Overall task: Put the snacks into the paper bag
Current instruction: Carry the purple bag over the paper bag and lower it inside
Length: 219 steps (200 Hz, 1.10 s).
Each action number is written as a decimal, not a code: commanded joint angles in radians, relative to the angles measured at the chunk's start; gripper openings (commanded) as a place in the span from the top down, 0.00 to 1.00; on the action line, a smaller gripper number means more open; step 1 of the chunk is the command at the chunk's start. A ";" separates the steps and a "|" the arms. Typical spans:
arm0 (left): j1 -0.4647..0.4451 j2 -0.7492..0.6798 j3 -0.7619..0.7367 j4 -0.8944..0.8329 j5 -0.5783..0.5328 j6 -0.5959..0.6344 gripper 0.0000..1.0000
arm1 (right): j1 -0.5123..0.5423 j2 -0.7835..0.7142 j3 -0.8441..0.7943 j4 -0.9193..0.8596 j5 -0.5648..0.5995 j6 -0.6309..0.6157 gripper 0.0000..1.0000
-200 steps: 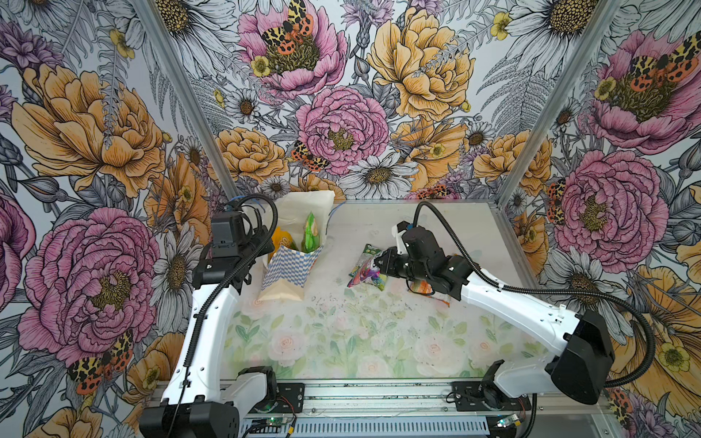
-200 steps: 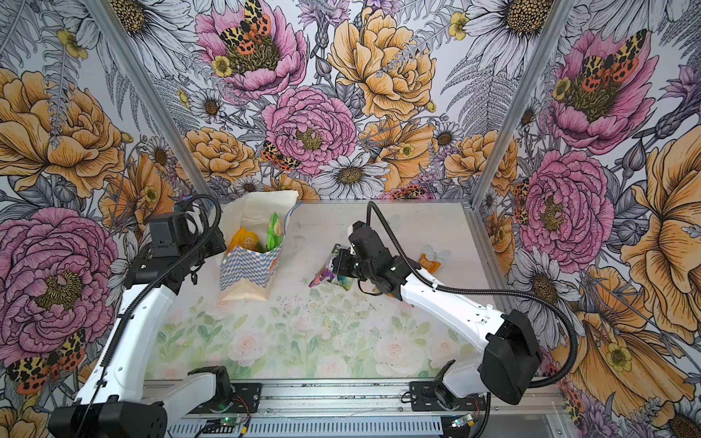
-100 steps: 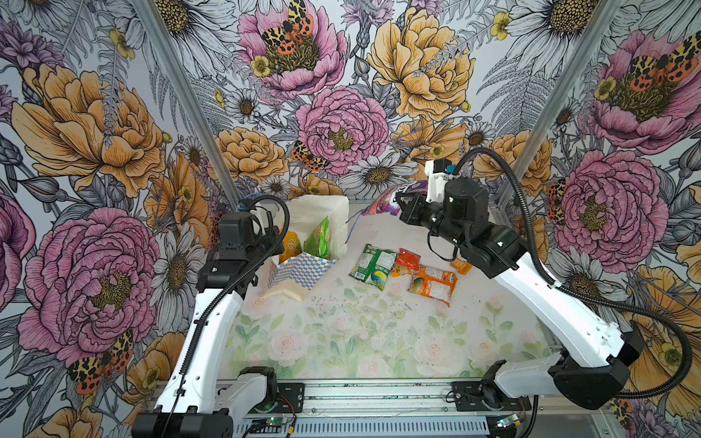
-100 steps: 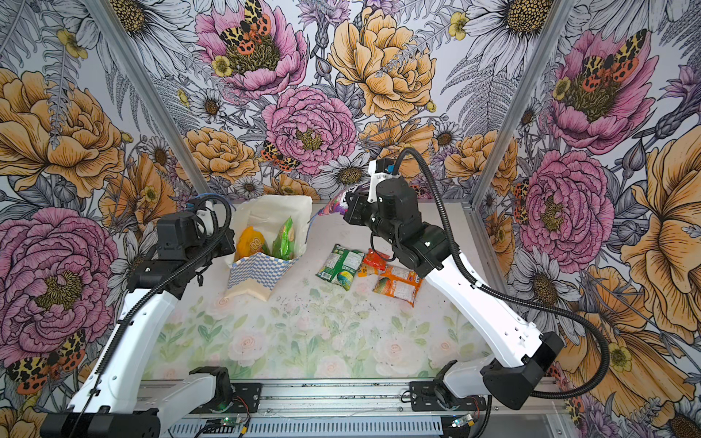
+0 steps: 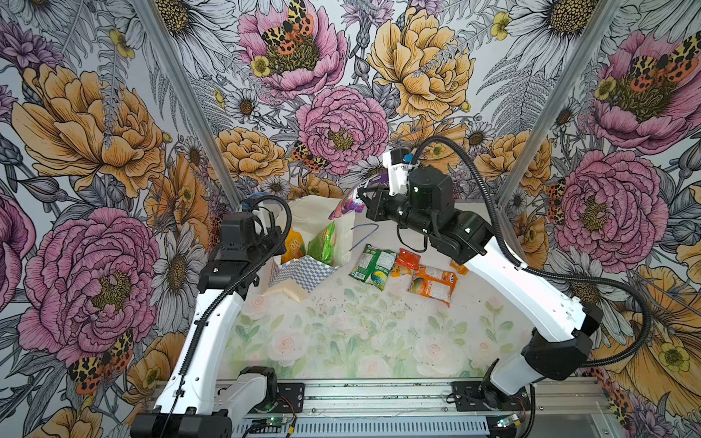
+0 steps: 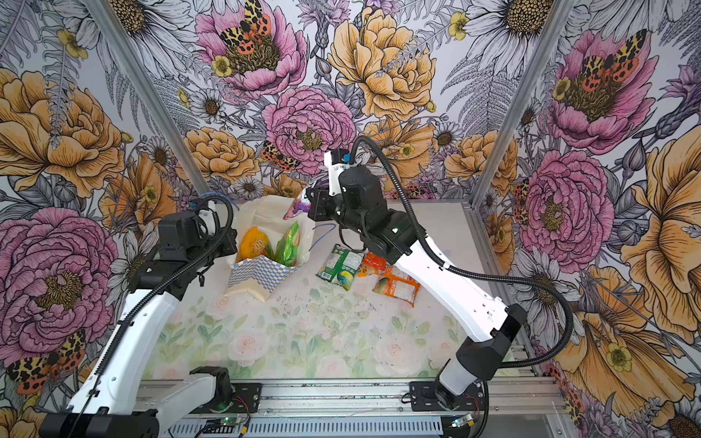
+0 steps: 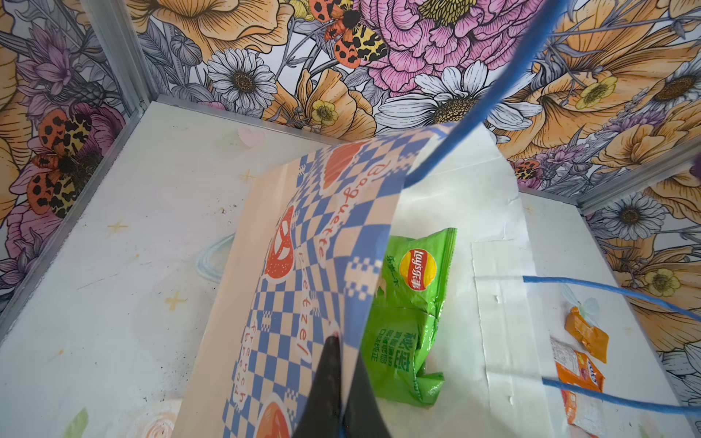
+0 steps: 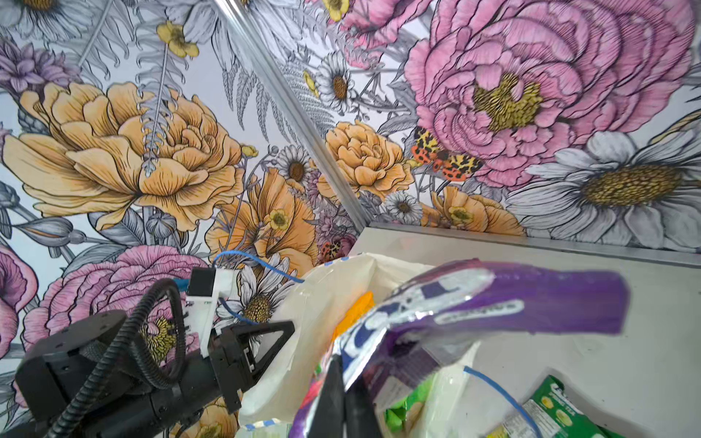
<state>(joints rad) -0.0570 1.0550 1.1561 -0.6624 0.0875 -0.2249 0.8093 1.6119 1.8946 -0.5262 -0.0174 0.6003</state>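
- The paper bag (image 5: 299,267) stands open-mouthed on the surface (image 5: 341,333), close to the back wall (image 5: 341,129). The left arm's (image 5: 212,322) jaws are clamped on its checkered wall at the rim, which seems to keep the mouth open.
- Already inside the bag are a yellow-orange bag (image 5: 296,244) and a green Lay's bag (image 5: 322,242), both poking up out of the mouth.
- The right arm's (image 5: 531,295) jaws are clamped on a purple packet (image 5: 347,203). It hangs in the air just over the bag's right rim, not yet inside.
- Five more wait on the surface to the right of the bag. The green-white pack (image 5: 371,265) is nearest, then a red-orange sachet (image 5: 409,259) with a small orange one against it, an orange-white pack (image 5: 432,284) and another small orange sachet (image 5: 459,267) farthest out.
- With two in, one on its way and five waiting, I'd call it under halfway.
- The two big bags fill much of the mouth, and the near checkered panel folds inward. The free gap looks to be at the bag's back and right.
- A blue cord handle (image 5: 364,231) loops out of the bag's right side, below the purple packet, and could snag.
- In front of the bag the surface is bare, with easy room for moving.
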 commanded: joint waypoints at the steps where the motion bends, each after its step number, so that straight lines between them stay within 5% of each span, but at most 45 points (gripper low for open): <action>1: -0.008 -0.032 -0.004 0.063 0.041 0.020 1.00 | 0.025 0.036 0.045 0.018 -0.052 -0.018 1.00; 219: -0.016 -0.045 -0.012 0.082 0.071 0.021 1.00 | 0.098 0.439 0.286 0.061 -0.194 0.004 1.00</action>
<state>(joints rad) -0.0647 1.0466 1.1500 -0.6529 0.1253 -0.2173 0.9005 2.0323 2.1349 -0.5400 -0.1989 0.6086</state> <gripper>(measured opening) 0.051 0.046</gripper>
